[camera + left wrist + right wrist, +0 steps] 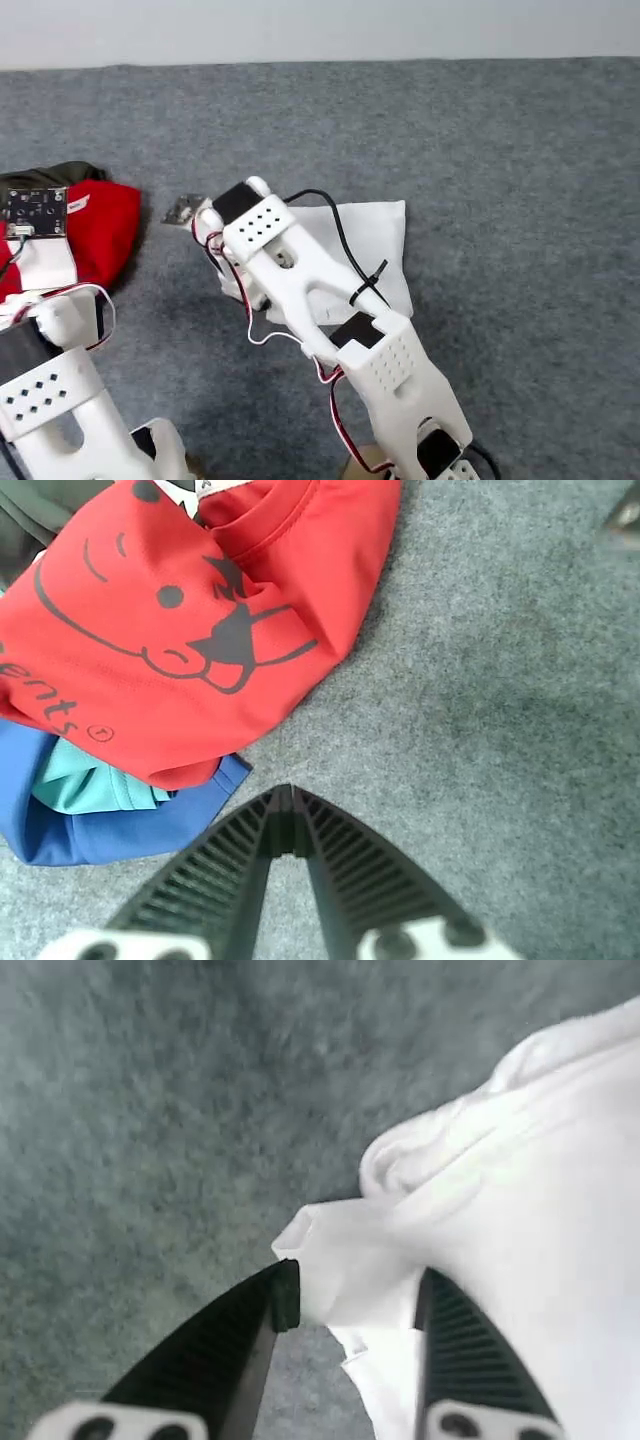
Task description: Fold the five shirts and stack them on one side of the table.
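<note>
Folds of soft white shirt (520, 1190) sit between open jaws of right pincer (356, 1274); left pincer (290, 798) closed.

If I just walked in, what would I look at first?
Probably the red shirt with a cartoon face, lying on top of a blue shirt and a teal shirt at the left side of the high view. Next comes the white shirt in the middle of the gray table, where the right gripper is open around its bunched edge.
</note>
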You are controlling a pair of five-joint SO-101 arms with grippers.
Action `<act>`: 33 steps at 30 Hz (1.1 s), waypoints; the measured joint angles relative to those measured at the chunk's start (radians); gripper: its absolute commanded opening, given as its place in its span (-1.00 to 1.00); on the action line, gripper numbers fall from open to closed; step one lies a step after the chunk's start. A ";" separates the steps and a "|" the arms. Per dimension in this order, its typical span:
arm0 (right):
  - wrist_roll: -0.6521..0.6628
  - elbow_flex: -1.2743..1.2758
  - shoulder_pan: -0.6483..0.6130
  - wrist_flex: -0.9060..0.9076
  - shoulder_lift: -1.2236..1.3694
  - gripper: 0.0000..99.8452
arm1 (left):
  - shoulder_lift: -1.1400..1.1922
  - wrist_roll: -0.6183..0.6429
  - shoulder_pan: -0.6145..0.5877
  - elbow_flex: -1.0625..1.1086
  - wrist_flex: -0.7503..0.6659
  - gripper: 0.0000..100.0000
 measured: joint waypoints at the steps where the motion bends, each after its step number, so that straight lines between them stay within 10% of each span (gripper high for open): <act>1: 0.000 -0.017 0.000 0.000 0.000 -0.56 | 0.000 0.000 0.000 0.000 0.000 -0.99; 33: 0.000 0.114 0.083 0.000 -0.235 -1.00 | 0.000 0.000 0.000 0.000 0.000 -0.99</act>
